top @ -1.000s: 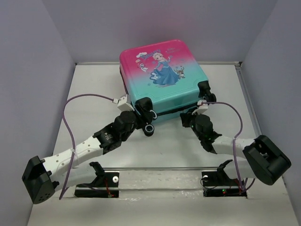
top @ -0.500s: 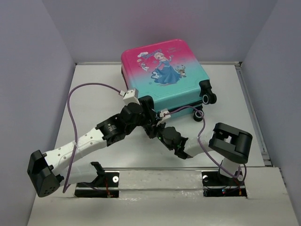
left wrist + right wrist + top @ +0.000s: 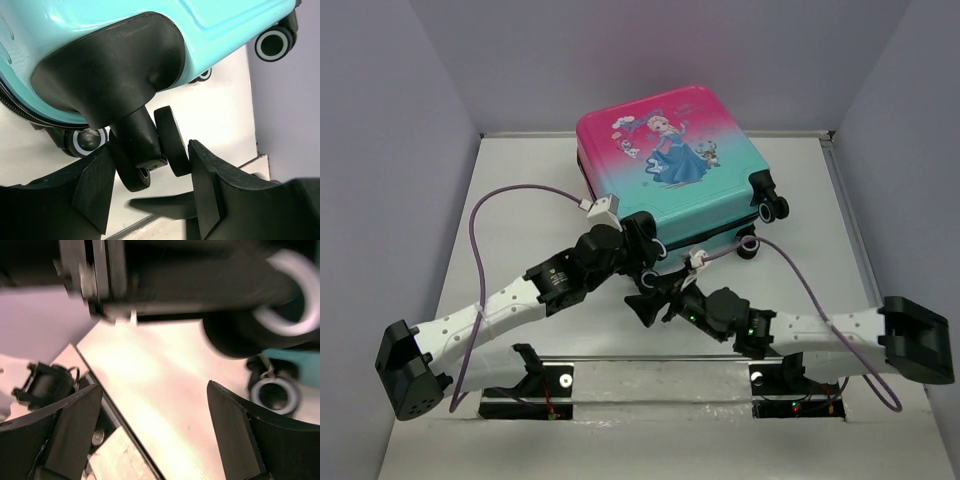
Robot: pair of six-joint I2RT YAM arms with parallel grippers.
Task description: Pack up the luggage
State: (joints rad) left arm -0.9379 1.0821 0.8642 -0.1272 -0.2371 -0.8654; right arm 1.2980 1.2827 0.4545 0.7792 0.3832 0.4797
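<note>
We see the luggage [image 3: 670,165] lying flat on the table [image 3: 520,200], far-centre, lid shut, princess print up, pink at the far edge going to teal at the near one. Its wheeled edge faces the arms & is slewed a bit, so the left-hand corner sits nearest the arm bases and the right-hand wheels [image 3: 772,208] sit farther back.

The left gripper [image 3: 150,149] is at that near corner. In the left wrist view we have its 2 fingers [image 3: 95,185] either side of the black twin-disc caster wheel [image 3: 172,142] under the teal shell, w/ the wheel btwn the tips, not deep in the jaws. Jaws stand approx half-way, closed onto the wheel as far as we can judge: the left finger overlaps one disc, the right one meets the other disc's rim. The shell itself is above the fingers, not btwn them.

The right gripper [image 3: 642,300] hangs low over the table on the near side of that same corner, pointing left, close under the left wrist but apart from the luggage. Its jaws are spread wide w/ nothing in them; in the right wrist view only bare table shows btwn the 2 pads [image 3: 70,425]. That view is blurred up top: a white-rimmed wheel [image 3: 292,305] top right & a lower wheel [image 3: 274,392] w/ a strip of teal shell at the right edge, both beyond the fingertips
</note>
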